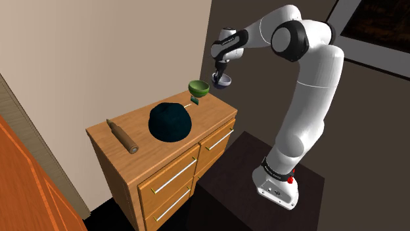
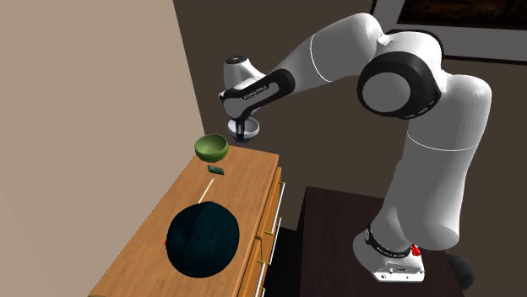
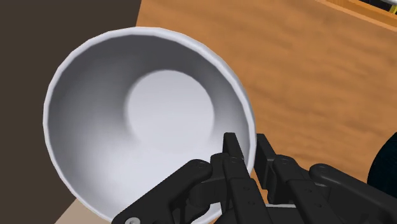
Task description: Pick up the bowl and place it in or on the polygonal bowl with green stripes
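My gripper (image 1: 220, 72) is shut on the rim of a plain white-grey bowl (image 1: 224, 81), which hangs in the air just off the far corner of the wooden dresser (image 1: 217, 109). In the wrist view one finger (image 3: 232, 151) sits inside the bowl (image 3: 153, 114) and the other outside, clasping its rim. A green bowl (image 1: 198, 88) stands on the dresser top near that corner, a little towards the shoulder view's left of the held bowl. From the second exterior view the gripper (image 2: 244, 126) and white bowl (image 2: 248, 132) hover right of the green bowl (image 2: 211, 148).
A dark teal domed object (image 1: 169, 121) lies mid-dresser, and a wooden rolling pin (image 1: 122, 136) lies near the end closest to the shoulder camera. A small green item (image 2: 216, 170) sits beside the green bowl. A beige wall runs behind the dresser. The dark stand (image 1: 246, 161) is next to the drawers.
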`<state>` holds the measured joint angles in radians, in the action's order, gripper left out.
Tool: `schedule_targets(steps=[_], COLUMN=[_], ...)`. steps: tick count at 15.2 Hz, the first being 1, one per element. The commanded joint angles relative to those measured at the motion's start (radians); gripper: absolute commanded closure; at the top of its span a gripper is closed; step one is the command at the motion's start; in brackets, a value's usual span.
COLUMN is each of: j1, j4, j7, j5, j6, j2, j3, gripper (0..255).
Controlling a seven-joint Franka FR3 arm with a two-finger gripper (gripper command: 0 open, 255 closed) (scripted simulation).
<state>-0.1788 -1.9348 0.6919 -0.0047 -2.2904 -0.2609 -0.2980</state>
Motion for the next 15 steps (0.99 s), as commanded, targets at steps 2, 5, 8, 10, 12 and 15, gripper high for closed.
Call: schedule_targets(steps=[2, 5, 8, 10, 12, 15], j1=[0.003, 0.0, -0.009, -0.019, -0.034, -0.054], j4=[0.11, 0.281, 0.48, 0.637, 0.829, 1.038], j7=[-0.009, -0.02, -0.032, -0.042, -0.053, -0.066], j5=[0.015, 0.038, 0.058, 0.071, 0.083, 0.093], j6=[0.053, 0.124, 0.209, 0.277, 0.362, 0.447], j2=[-0.059, -0.163, -0.28, -0.37, -0.478, -0.6], j3=[0.01, 0.025, 0.039, 0.048, 0.058, 0.069], gripper=[255, 255, 255, 255, 255, 255])
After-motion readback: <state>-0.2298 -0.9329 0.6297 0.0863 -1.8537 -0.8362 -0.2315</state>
